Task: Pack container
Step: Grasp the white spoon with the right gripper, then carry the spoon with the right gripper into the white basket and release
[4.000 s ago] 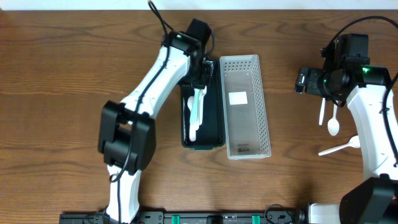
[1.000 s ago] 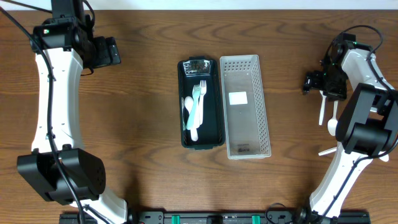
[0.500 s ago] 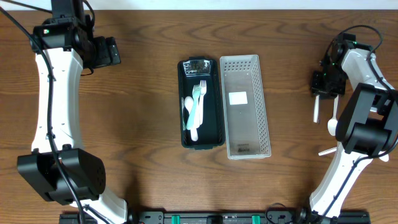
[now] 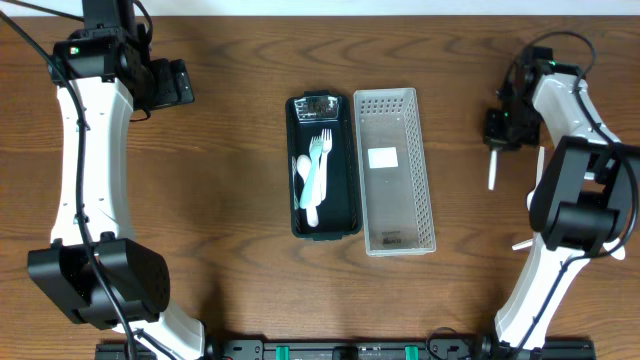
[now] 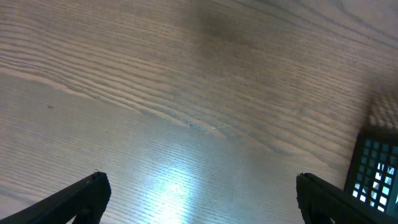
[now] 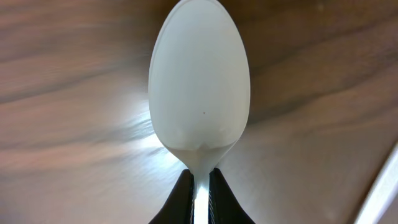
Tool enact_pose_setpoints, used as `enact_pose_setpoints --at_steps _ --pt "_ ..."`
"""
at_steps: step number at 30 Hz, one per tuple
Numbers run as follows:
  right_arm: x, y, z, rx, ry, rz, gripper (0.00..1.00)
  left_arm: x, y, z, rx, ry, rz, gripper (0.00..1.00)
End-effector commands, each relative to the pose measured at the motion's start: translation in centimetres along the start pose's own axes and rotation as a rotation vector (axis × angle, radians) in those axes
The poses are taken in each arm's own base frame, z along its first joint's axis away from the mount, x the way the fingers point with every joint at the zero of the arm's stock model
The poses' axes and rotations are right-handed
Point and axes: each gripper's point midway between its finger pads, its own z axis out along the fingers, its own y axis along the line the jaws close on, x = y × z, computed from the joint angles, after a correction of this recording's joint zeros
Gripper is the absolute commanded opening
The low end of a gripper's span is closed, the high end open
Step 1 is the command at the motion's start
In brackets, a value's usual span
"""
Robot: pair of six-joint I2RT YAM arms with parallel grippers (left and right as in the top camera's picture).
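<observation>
The dark green container [image 4: 345, 190] stands at the table's middle and holds a pale green fork [image 4: 320, 160] and a white spoon [image 4: 304, 178]. To its right lies a white perforated tray [image 4: 395, 215]. My right gripper [image 4: 500, 130] is at the far right, shut on another white spoon [image 4: 492, 172]. In the right wrist view that spoon's bowl [image 6: 199, 81] sticks out ahead of the shut right gripper [image 6: 200, 177], above the wood. My left gripper [image 4: 178, 84] is open at the far left. In the left wrist view the left gripper [image 5: 200, 180] has only bare table between its fingers.
Two white utensils lie on the wood near the right arm: one [image 4: 541, 160] partly hidden by the arm, and another's tip [image 4: 520, 243] further forward. A dark gridded edge [image 5: 376, 168] shows at the right of the left wrist view.
My right gripper has shut on the white spoon and carried it a little to the left, off its place beside the other utensils. The left arm has moved up and to the left, and its gripper has opened.
</observation>
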Motion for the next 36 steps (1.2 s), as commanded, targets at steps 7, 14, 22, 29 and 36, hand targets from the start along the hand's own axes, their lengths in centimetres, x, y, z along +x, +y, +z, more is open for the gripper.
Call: enact_pose_setpoints --at_steps 7,14,22,29,36 --pt "-1.7 11.2 -17.1 -0.138 -0.414 -0.163 0.04 0.2 0.3 0.6 -0.016 0.017 0.008 0.98" --pt "1.5 17.1 -14.6 -0.168 -0.319 -0.209 0.04 0.2 0.3 0.6 -0.016 0.017 0.008 0.98" --pt "4.4 20.7 -6.9 -0.115 -0.131 -0.279 0.05 0.2 0.3 0.6 -0.016 0.017 0.008 0.98" --pt "5.0 21.9 -3.4 -0.094 -0.074 -0.310 0.19 0.2 0.3 0.6 -0.016 0.018 0.008 0.98" --pt "2.5 20.6 -8.8 -0.098 -0.177 -0.296 0.29 0.2 0.3 0.6 -0.016 0.018 0.008 0.98"
